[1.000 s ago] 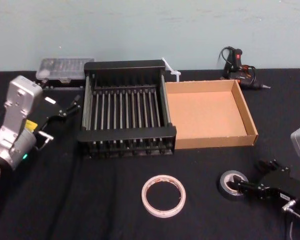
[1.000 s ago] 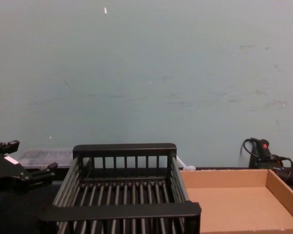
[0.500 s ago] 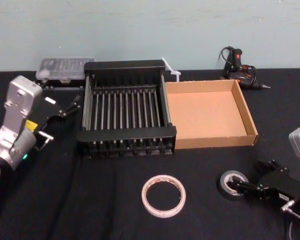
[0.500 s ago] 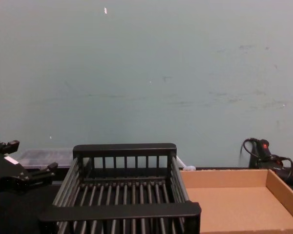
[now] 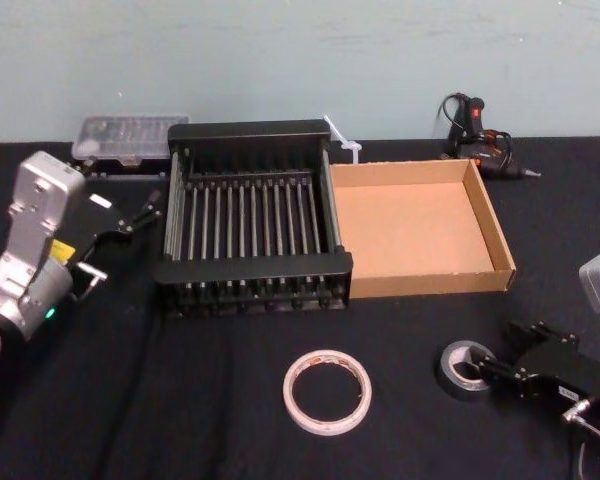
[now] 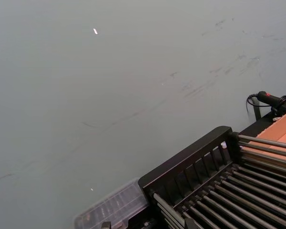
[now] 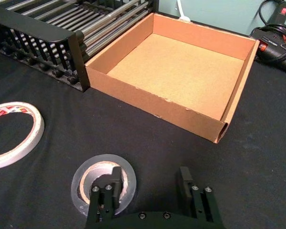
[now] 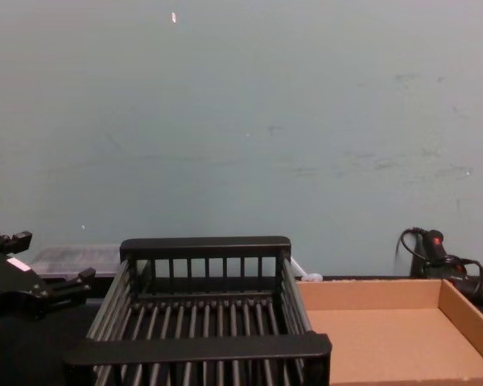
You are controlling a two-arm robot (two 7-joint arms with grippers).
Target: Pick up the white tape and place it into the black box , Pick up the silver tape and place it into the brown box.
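Note:
The silver tape (image 5: 466,368) lies flat on the black cloth at the front right. My right gripper (image 5: 502,352) is open at it, low over the cloth. In the right wrist view one finger (image 7: 108,187) reaches into the core of the silver tape (image 7: 86,183), and the other finger stands outside the ring, apart from it. The white tape (image 5: 327,392) lies flat at the front middle, untouched. Behind stand the black box (image 5: 250,131) and, to its right, the brown box (image 5: 435,283), both with nothing inside. My left gripper (image 5: 130,215) hangs open left of the black box.
A clear plastic parts case (image 5: 130,135) sits behind the black box at the left. A black glue gun (image 5: 478,135) with its cable lies behind the brown box. A white zip tie (image 5: 342,140) pokes up between the boxes. A pale wall closes the back.
My right gripper has shifted very slightly at the silver tape. Both tapes, both boxes and the left arm stay where they were.

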